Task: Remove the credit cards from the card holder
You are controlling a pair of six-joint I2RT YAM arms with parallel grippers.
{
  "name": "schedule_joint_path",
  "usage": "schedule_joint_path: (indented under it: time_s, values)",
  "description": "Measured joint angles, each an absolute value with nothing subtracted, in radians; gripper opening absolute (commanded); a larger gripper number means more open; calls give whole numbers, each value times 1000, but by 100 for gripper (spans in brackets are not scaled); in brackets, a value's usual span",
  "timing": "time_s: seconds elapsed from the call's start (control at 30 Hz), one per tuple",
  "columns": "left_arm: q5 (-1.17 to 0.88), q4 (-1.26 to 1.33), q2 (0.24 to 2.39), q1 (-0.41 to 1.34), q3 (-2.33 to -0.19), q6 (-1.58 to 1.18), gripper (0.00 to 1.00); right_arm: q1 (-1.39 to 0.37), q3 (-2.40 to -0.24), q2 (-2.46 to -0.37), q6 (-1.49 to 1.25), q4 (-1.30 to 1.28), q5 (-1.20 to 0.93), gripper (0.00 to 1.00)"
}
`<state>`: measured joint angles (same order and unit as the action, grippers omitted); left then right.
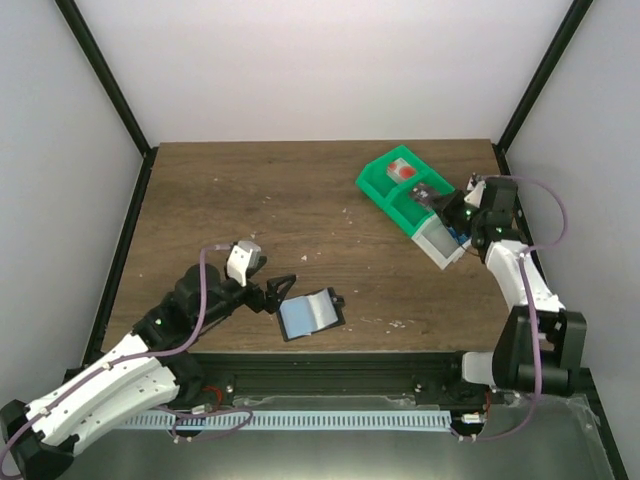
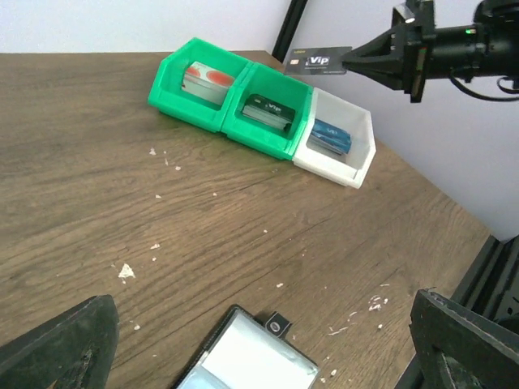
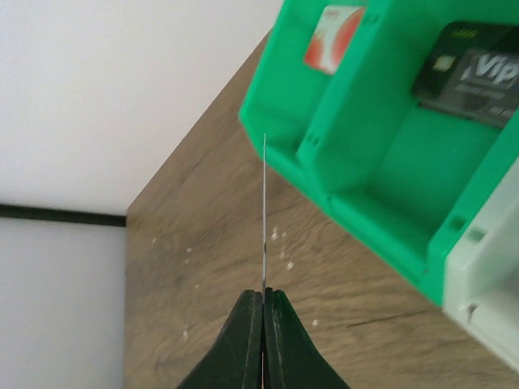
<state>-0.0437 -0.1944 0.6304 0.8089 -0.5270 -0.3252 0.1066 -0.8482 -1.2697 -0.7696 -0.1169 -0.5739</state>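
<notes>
The card holder [image 1: 308, 314] lies open on the table near the front edge, pale blue-grey panels up, with a black tab [image 2: 278, 325] at its right side. My left gripper [image 1: 284, 294] stands open just left of it and holds nothing; in the left wrist view its fingers [image 2: 57, 348] straddle the card holder [image 2: 251, 361]. My right gripper [image 3: 263, 293] is shut on a dark credit card marked Vip [image 2: 318, 61]. That card hangs over the bin's middle compartment and shows edge-on [image 3: 264, 219] in the right wrist view.
A three-compartment bin [image 1: 385, 185] stands at the back right. Its far green part holds a red-and-white card [image 2: 207, 81], the middle green part a dark Vip card [image 2: 268, 111], and the white part a blue card [image 2: 331, 136]. Pale crumbs dot the wood.
</notes>
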Motion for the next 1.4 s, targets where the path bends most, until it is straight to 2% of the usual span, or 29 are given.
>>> schedule_joint_path:
  time_s: [0.33,0.7,1.4]
  values:
    - [-42,-218,564,809,-514,-272,100,182,-1018,-1545,-733,-212,-545,1]
    - [-43,-221,558,808,-514,-252,100,191,-1136,-1744,-742,-201,-550,0]
    - [-43,-221,563,808,-513,-233,100,241,-1259,-1908,-737,-195,-570,2]
